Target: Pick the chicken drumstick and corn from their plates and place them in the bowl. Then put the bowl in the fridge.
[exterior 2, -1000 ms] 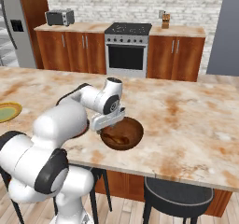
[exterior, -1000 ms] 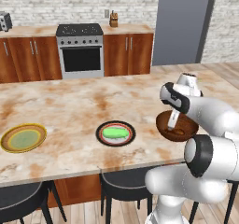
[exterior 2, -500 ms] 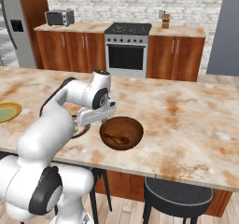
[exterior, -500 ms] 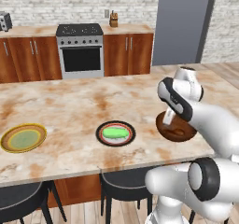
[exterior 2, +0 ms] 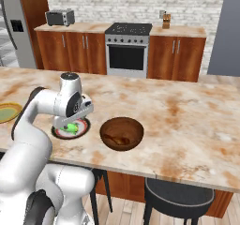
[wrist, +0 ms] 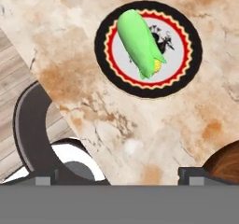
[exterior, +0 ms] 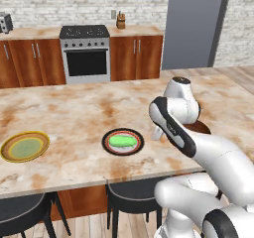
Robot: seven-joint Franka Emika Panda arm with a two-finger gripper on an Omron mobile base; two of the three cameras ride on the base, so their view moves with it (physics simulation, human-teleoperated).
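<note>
With the jaws spread wide and empty above the bench [exterior 2: 187, 125], centre them over the corn [wrist: 139, 42] lying on the black-rimmed plate [wrist: 192, 62], turn them across the cob's narrow width, and descend straight before closing.

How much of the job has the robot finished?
Done: the chicken drumstick lies in the bowl, and the yellow plate is bare. In hand: the open pincer hangs near the corn, not holding it. Left: corn off its black-rimmed plate into the bowl, then bowl into the fridge.
</note>
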